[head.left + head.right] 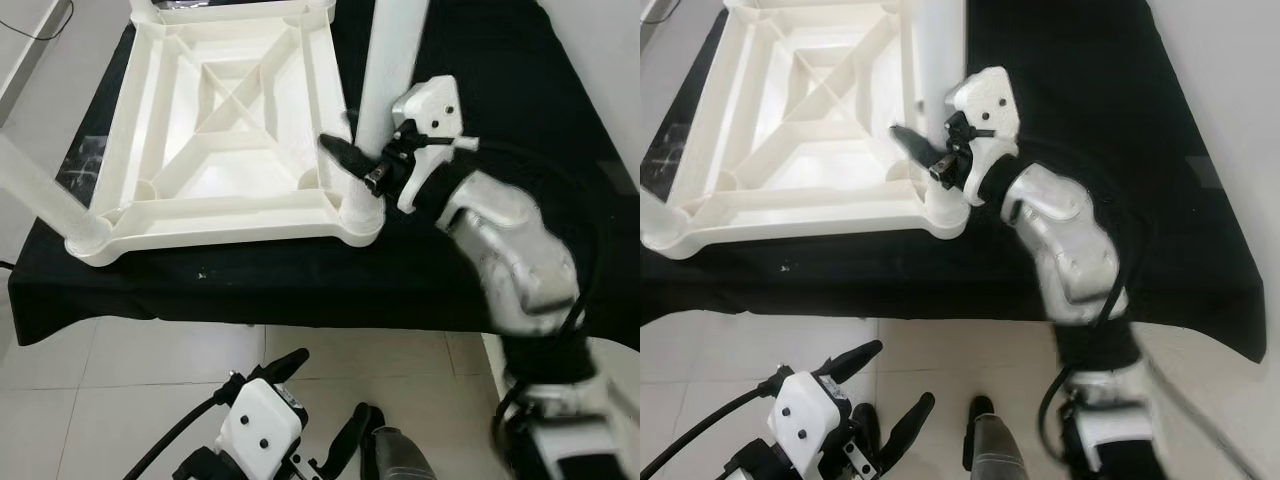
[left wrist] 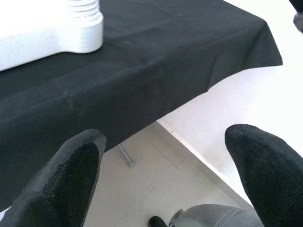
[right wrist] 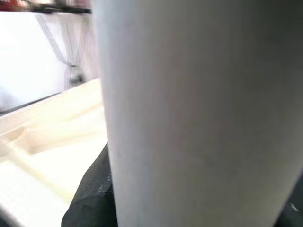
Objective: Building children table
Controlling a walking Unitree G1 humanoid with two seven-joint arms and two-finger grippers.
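A white plastic tabletop (image 1: pixel 220 225) lies upside down on a table under a black cloth (image 1: pixel 480 80). A white leg (image 1: pixel 390 60) stands in its near right corner socket (image 1: pixel 360 215). My right gripper (image 1: pixel 360 138) is shut on this leg just above the socket; one black finger (image 1: pixel 338 152) shows on the leg's left, the other is hidden behind it. The right wrist view has the leg (image 3: pixel 199 113) very close. Another leg (image 1: pixel 40 190) sticks out of the near left corner. My left gripper (image 1: pixel 333 383) hangs open below the table edge, holding nothing.
The cloth's front edge (image 1: pixel 250 310) drops to a pale tiled floor (image 1: pixel 100 400). A dark cable (image 1: pixel 40 35) lies at the far left. A light wall (image 1: pixel 610 60) borders the table on the right. A grey part of my body (image 1: pixel 395 455) is low in front.
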